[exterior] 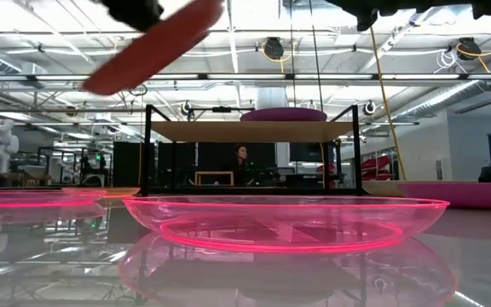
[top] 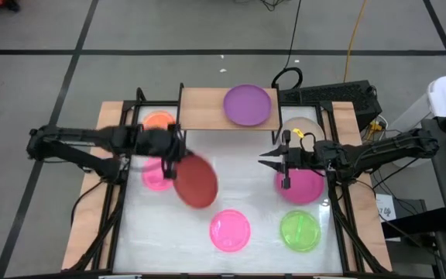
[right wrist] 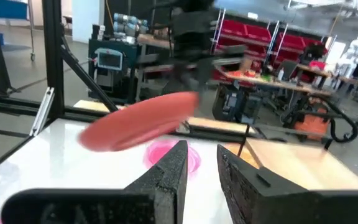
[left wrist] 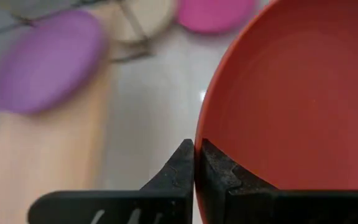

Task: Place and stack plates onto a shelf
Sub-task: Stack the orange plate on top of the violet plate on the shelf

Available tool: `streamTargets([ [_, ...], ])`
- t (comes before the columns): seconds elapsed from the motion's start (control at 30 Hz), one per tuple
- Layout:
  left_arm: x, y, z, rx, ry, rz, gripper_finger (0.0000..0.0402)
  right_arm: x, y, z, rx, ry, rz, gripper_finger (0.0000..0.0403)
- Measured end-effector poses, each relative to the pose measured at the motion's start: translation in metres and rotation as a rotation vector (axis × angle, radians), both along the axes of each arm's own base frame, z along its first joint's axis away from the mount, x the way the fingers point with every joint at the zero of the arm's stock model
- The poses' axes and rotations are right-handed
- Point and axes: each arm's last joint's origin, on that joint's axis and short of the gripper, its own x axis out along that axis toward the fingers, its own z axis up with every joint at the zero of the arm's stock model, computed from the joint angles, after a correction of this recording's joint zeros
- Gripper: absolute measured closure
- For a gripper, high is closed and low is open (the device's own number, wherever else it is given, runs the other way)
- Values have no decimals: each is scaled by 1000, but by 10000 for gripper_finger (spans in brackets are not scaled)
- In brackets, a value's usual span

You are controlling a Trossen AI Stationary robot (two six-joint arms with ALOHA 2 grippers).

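Observation:
My left gripper is shut on a red plate, which hangs tilted above the table's left middle and also shows in the low view. The shelf, with a light wood top on black legs, stands at the far edge. A purple plate lies flat on its right half. My right gripper hovers open and level over the table's right middle, above a magenta plate, with nothing between its fingers. My left gripper pinches the red plate's rim between its two fingers, one on the plate's hollow face and one on its underside. The fingers come from the table's left, slanting down. The plate is lifted clear of the table and tilted, reaching out beyond the fingers.
An orange plate lies beside the shelf's left end and a beige plate at the far right. A translucent pink plate lies under the left arm. Another pink plate and a green plate lie near the front edge.

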Motion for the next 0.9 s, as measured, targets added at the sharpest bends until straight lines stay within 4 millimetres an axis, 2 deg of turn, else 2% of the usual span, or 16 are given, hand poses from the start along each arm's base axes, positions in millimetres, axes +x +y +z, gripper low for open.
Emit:
streamTargets([
  [0.13, 15, 40, 28, 58, -77, 77, 393, -3, 0, 2, -5, -11, 0, 330],
  [0.27, 35, 82, 54, 15, -164, 110, 393, -5, -1, 4, -5, -14, 0, 330],
  [0.53, 87, 162, 74, -40, -228, 148, 393, -12, -1, 9, -14, -37, 5, 330],
  [0.7, 113, 210, 66, -64, -226, 202, 393, -18, 1, 10, -19, -27, 19, 330],
  [0.9, 131, 250, 44, -131, -220, 249, 386, -21, 2, 10, -23, -13, 28, 330],
])
